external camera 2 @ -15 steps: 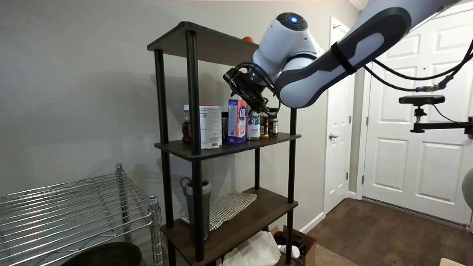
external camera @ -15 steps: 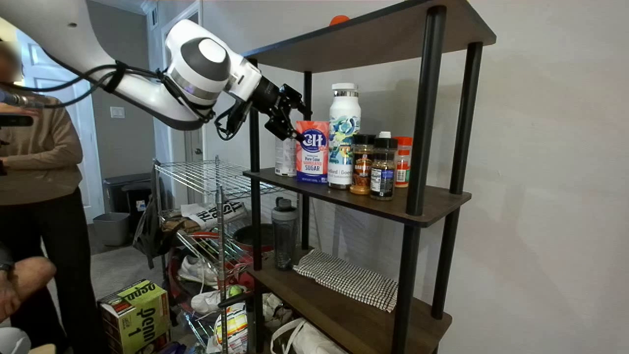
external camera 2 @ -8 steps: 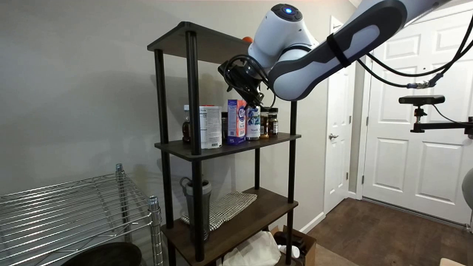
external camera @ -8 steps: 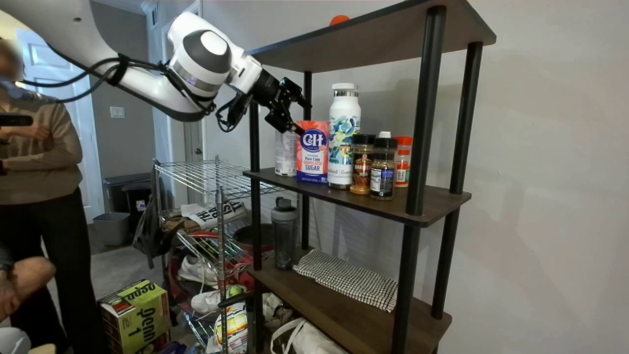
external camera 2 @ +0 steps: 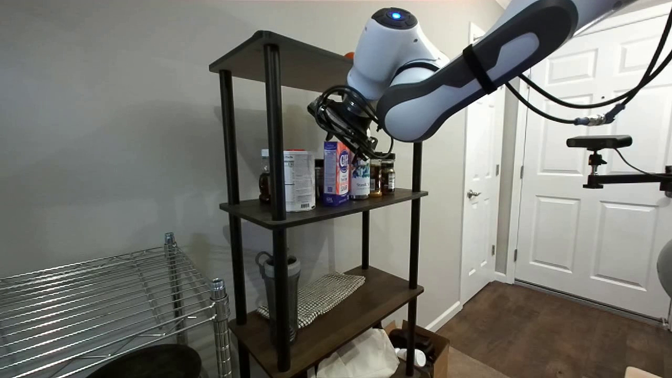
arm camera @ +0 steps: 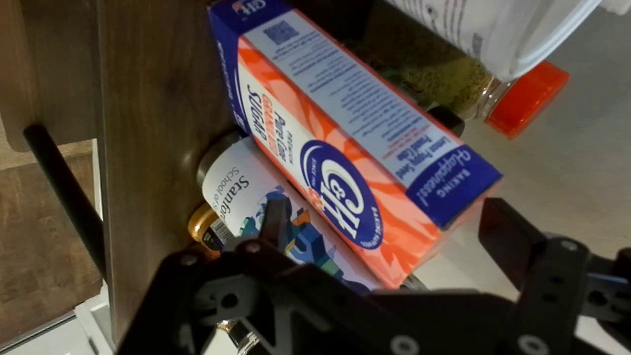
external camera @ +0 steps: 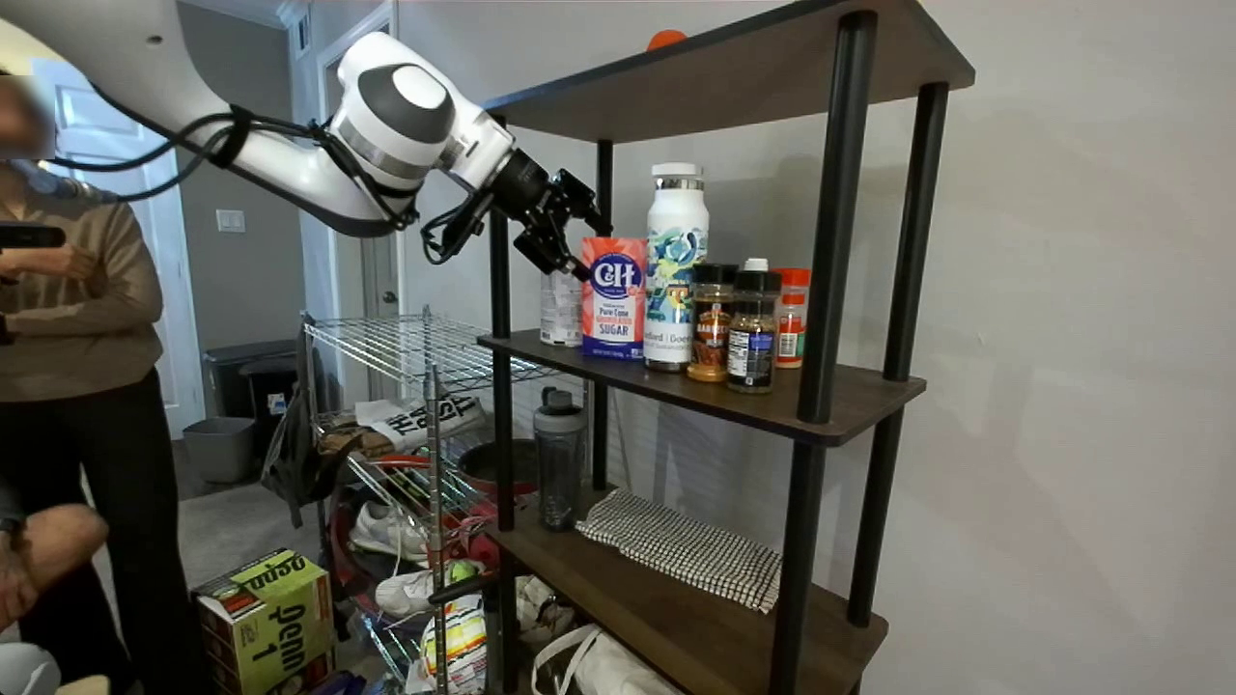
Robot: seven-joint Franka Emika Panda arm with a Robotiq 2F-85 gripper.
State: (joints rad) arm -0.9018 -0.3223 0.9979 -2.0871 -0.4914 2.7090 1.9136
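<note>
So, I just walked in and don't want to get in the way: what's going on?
A robot arm holds its open end effector by the top of the sugar box; nothing is gripped. Whether the fingers touch the box, I can't tell. The box stands upright on the shelf beside the white bottle, with spice jars farther along. A person stands off to one side.

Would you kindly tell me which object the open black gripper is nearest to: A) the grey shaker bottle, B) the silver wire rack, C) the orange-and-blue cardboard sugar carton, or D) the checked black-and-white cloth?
C: in the wrist view, the top of the sugar carton shows between the spread fingertips of the gripper.
</note>
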